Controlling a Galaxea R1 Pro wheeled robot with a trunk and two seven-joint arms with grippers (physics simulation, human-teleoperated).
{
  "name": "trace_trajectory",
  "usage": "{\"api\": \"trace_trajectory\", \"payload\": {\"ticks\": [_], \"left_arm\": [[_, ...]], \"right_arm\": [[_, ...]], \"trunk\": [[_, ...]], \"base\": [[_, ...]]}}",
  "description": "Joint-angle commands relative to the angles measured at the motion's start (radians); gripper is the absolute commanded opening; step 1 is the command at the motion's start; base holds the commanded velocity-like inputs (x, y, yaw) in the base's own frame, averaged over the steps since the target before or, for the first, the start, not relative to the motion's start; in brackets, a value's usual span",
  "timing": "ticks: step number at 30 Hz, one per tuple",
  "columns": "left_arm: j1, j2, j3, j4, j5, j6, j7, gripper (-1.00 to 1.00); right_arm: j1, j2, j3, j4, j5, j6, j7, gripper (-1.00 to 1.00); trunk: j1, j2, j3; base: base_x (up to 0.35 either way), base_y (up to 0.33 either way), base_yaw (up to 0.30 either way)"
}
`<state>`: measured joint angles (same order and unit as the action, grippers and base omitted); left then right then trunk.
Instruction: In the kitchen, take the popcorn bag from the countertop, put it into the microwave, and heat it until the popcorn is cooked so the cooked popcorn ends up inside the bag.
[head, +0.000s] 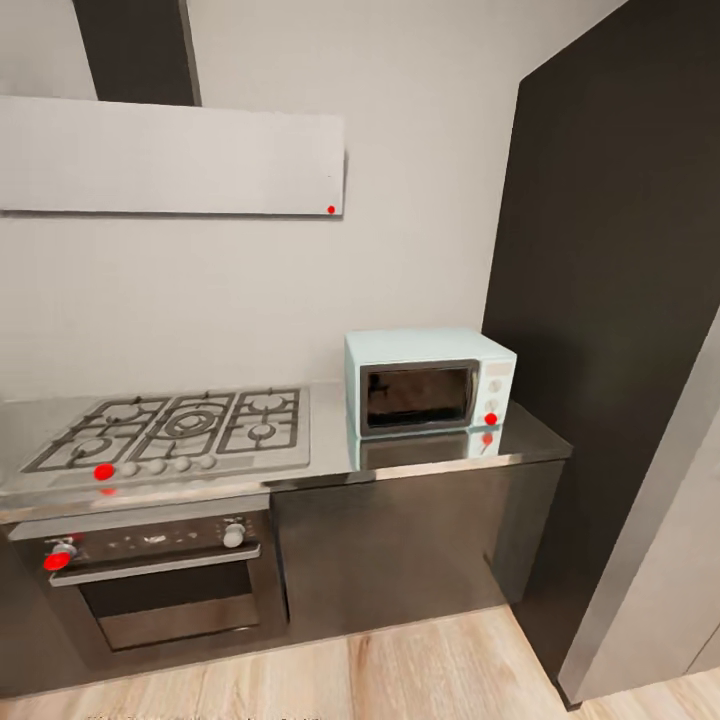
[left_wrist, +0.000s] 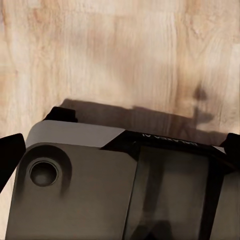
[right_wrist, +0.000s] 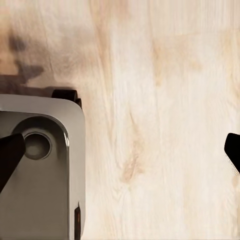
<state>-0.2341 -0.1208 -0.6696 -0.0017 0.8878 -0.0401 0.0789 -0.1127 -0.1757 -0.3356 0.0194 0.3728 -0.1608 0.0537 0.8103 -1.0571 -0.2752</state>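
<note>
The pale blue microwave (head: 430, 392) stands at the right end of the grey countertop (head: 530, 440), its dark glass door closed and a red light on its white side panel. The popcorn bag is out of view. In the left wrist view my left gripper (left_wrist: 120, 155) hangs open over the robot's grey base (left_wrist: 75, 200) and the wood floor. My right gripper (right_wrist: 120, 157) is open too, its dark fingertips (right_wrist: 10, 155) far apart above the floor, with nothing between them.
A steel gas hob (head: 180, 425) lies left of the microwave, over a built-in oven (head: 150, 580). A flat white hood (head: 170, 155) hangs on the wall. A tall dark cabinet (head: 610, 300) walls in the right side. Pale wood floor (head: 400, 670) runs in front.
</note>
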Motion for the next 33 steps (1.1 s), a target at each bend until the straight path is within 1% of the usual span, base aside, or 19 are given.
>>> {"api": "trace_trajectory", "payload": {"ticks": [1, 16, 29, 33], "left_arm": [[-0.001, 0.000, -0.008, 0.000, 0.007, -0.002, 0.004, 1.00], [-0.001, 0.002, -0.007, 0.000, 0.008, -0.003, 0.005, 1.00], [-0.001, 0.002, -0.007, 0.000, 0.008, -0.004, 0.005, 1.00], [-0.001, 0.003, -0.007, 0.000, 0.008, -0.004, 0.005, 1.00]], "right_arm": [[-0.001, -0.001, -0.008, 0.002, 0.006, -0.005, 0.003, 1.00], [-0.001, -0.001, -0.008, 0.002, 0.006, -0.005, 0.003, 1.00], [-0.001, -0.002, -0.005, -0.003, 0.006, -0.006, 0.008, 1.00], [-0.001, -0.001, -0.005, -0.003, 0.006, -0.006, 0.005, 1.00]], "trunk": [[0.000, -0.001, -0.001], [0.000, -0.001, -0.001], [0.000, -0.001, -0.001], [0.000, -0.001, -0.001]], "base": [[0.000, 0.000, 0.278], [0.000, 0.000, 0.274], [0.000, -0.003, 0.015], [0.000, -0.217, 0.000]]}}
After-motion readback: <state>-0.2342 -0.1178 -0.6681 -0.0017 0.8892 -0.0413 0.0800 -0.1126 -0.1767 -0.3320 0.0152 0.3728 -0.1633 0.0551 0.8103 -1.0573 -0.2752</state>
